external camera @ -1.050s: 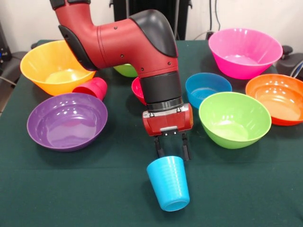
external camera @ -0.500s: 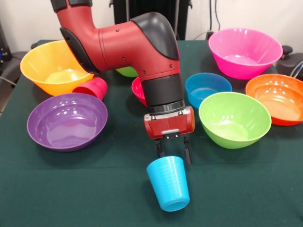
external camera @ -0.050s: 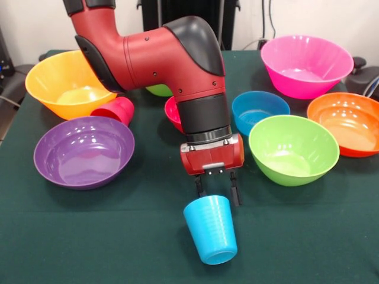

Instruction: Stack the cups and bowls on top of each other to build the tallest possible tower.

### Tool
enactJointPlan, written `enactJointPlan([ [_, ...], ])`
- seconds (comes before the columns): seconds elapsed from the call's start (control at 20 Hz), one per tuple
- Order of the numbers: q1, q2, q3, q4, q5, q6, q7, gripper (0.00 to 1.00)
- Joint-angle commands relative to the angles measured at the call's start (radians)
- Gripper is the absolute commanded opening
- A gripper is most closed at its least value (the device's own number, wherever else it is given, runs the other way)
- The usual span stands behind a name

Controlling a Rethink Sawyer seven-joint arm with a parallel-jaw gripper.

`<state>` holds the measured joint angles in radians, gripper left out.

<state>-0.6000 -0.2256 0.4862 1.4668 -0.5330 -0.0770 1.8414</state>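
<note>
In the front view, the gripper (external camera @ -0.050s: pixel 217 192) hung just behind the sky-blue cup (external camera @ -0.050s: pixel 211 229), which lay tipped near the front of the table, its wide end towards the gripper and its narrow base towards the camera. The two dark fingers (external camera @ -0.050s: pixel 235 189) stood apart, the left one behind the cup's rim and the right one just past its right edge, and it could not be told whether they touched it.

Nothing was stacked yet. The red cup (external camera @ -0.050s: pixel 116 110) lay on its side at the far left, against the yellow-orange bowl (external camera @ -0.050s: pixel 67 83) and behind the purple bowl (external camera @ -0.050s: pixel 83 149). The small blue bowl (external camera @ -0.050s: pixel 259 110) sat right of the arm, behind a lime green bowl (external camera @ -0.050s: pixel 293 148); the small red bowl (external camera @ -0.050s: pixel 172 112) was mostly hidden by the arm. The pink bowl (external camera @ -0.050s: pixel 306 64) and orange bowl (external camera @ -0.050s: pixel 348 122) stood at the far right.

The step in hand looked like grasping the sky-blue cup. To do it well, the fingers would need to straddle the rim evenly and close gently, since a ribbed, tapered cup lying loose would probably roll or squirt forward under an off-centre squeeze.
</note>
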Motion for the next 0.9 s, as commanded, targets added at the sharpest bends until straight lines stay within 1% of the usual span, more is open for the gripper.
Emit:
enactJointPlan([
  [0.05,0.037,0.080,0.029,-0.125,-0.029,0.026,0.043,1.00],
  [0.5,0.041,0.086,0.034,-0.138,-0.026,0.011,0.052,1.00],
  [0.55,0.042,0.087,0.033,-0.139,-0.027,0.007,0.053,0.00],
  [0.9,0.051,0.093,0.026,-0.155,-0.035,-0.021,0.060,0.00],
])
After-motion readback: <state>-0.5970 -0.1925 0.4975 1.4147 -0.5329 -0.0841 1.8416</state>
